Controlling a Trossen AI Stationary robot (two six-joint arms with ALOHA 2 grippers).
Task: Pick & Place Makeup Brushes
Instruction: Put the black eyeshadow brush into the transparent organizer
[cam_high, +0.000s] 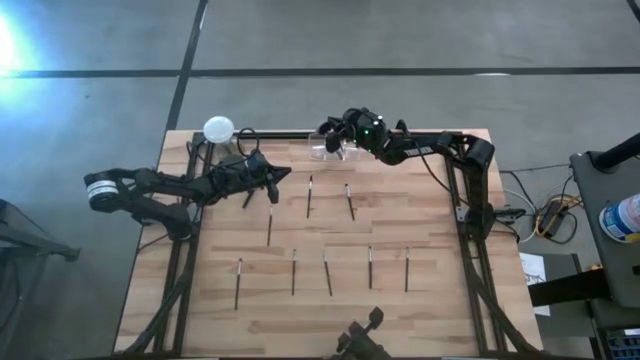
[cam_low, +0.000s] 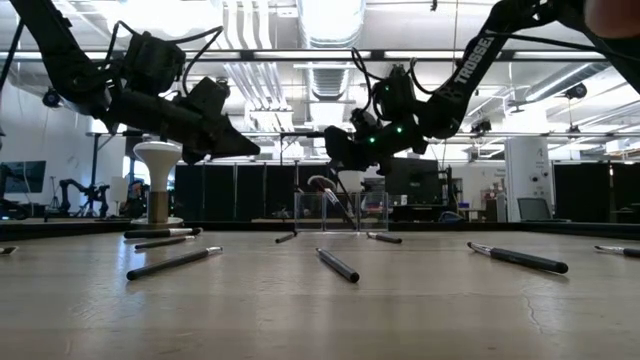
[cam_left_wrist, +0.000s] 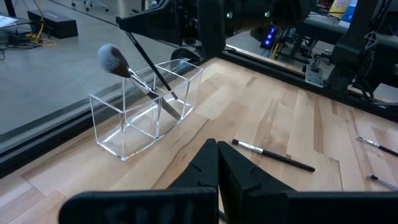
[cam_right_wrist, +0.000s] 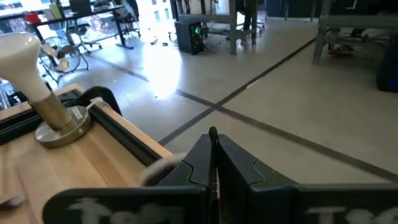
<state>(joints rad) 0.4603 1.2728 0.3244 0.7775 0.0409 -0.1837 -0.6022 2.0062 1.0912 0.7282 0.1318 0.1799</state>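
A clear three-part box (cam_left_wrist: 149, 109) stands at the table's far edge. A brush with a fluffy head (cam_left_wrist: 113, 59) leans in it, handle down, against the rim. My right gripper (cam_high: 330, 132) hangs over the box, shut on a thin dark makeup brush (cam_left_wrist: 152, 65) that slants down into it. Several more makeup brushes (cam_high: 327, 275) lie flat on the wood. My left gripper (cam_high: 274, 179) hovers shut and empty left of the box, above the table. My right gripper pinches the thin brush near its upper end between its two fingers; that end (cam_right_wrist: 213, 133) pokes out past the fingertips. The fingers come nearly level from the table's right side and lie across the brush. The brush hangs slanted, its lower end (cam_left_wrist: 176, 98) inside the box.
A white ball-topped stand (cam_high: 218, 128) rises at the far left, near the left arm. One loose brush (cam_left_wrist: 273, 157) lies close in front of my left gripper. The brushes lie in rows across the middle and near part of the table (cam_high: 450, 300).
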